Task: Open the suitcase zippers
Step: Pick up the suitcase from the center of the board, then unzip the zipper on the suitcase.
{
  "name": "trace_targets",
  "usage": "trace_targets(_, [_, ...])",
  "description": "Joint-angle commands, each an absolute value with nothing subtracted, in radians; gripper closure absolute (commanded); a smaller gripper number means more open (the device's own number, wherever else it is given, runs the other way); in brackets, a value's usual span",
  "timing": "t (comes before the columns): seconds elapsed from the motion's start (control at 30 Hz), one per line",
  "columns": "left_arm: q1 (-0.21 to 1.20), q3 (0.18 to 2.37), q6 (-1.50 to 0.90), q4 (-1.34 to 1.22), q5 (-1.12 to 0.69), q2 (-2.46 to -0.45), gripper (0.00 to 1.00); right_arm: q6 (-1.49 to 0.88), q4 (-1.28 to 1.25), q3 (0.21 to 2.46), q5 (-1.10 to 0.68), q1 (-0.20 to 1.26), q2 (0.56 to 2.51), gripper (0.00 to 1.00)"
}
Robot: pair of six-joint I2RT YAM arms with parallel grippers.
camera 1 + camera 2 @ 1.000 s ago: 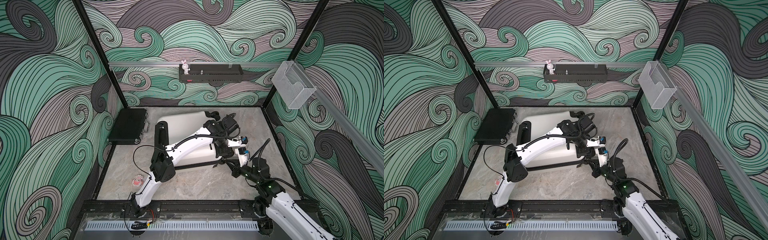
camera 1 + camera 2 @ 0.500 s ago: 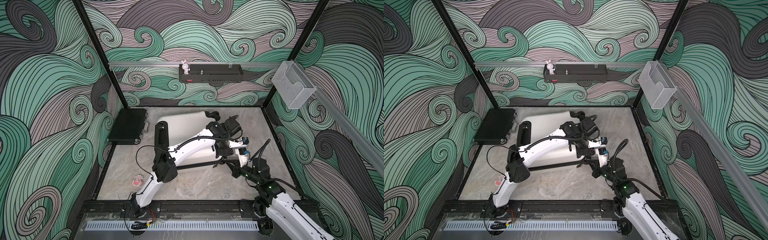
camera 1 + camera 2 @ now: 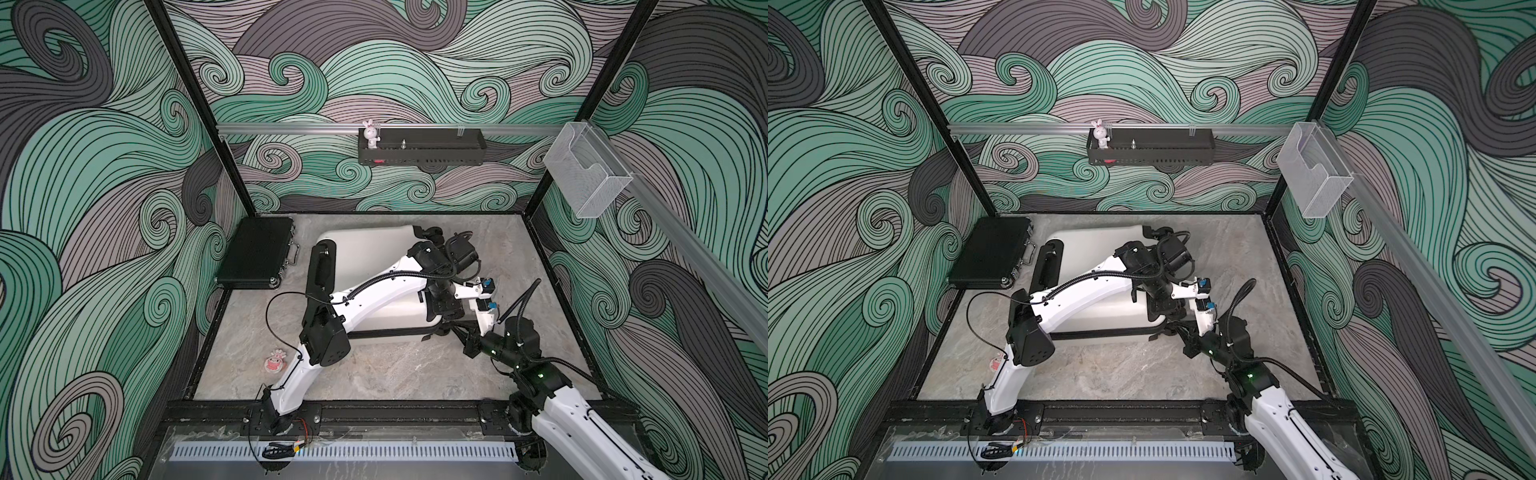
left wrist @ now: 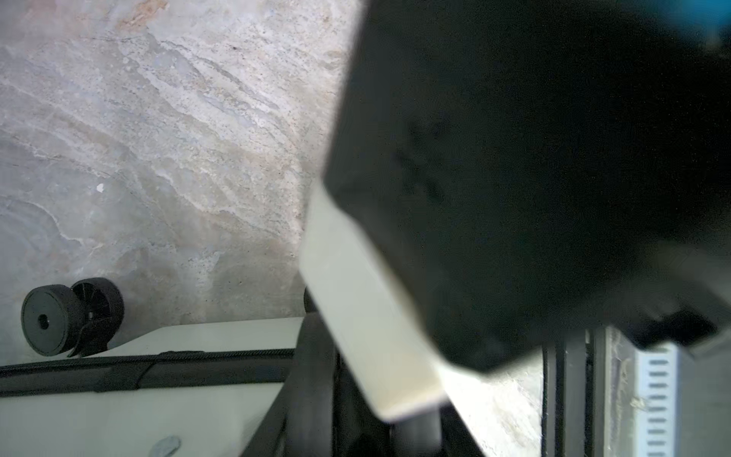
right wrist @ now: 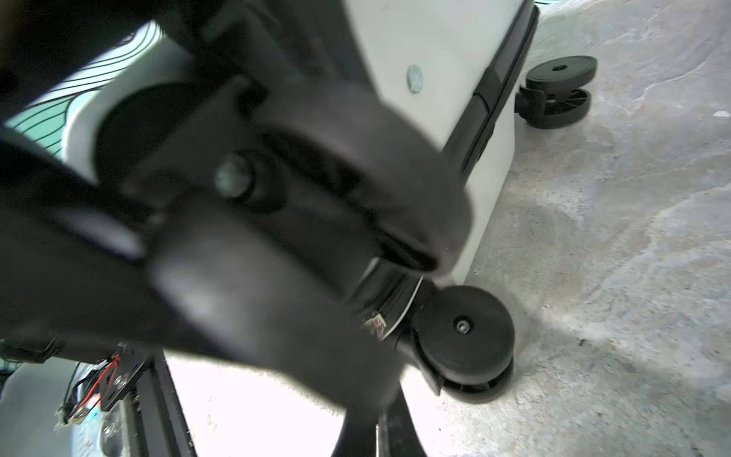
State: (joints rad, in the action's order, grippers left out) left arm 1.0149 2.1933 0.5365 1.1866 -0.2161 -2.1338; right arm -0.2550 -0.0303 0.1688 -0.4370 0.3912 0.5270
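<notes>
White hard-shell suitcase lies flat, centre-far on grey marble tabletop, probably so its thin black zipper band faces sideways within reach. Both arms meet at its right near corner, by a black wheel. Right gripper is clenched tight at the band; pull tab pinched or not, can't tell. Left gripper sits over the same corner; view blurred, partly open.

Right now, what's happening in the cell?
The white suitcase lies flat on the table. The left gripper reaches across it to its wheel end; the right gripper, shut, sits by a corner wheel there. The zipper band looks closed along the near side.
</notes>
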Motion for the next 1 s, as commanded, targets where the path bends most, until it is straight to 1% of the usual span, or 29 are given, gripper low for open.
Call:
trace_targets(0.0, [1.0, 2.155, 0.596, 1.332, -0.349, -1.999, 0.92, -0.255, -0.081, 0.218, -0.386, 0.381, 0.528, 1.0])
trace_targets(0.37, [0.993, 1.971, 0.622, 1.263, -0.508, -1.797, 0.92, -0.246, -0.161, 0.281, -0.417, 0.38, 0.633, 1.0])
trace_targets(0.6, [0.994, 1.841, 0.632, 1.194, -0.575, -1.687, 0.92, -0.227, -0.208, 0.337, -0.423, 0.381, 0.753, 1.0])
trace_targets(0.97, [0.992, 1.647, 0.644, 1.053, -0.688, -1.536, 0.92, -0.24, -0.292, 0.442, -0.323, 0.359, 0.994, 1.0])
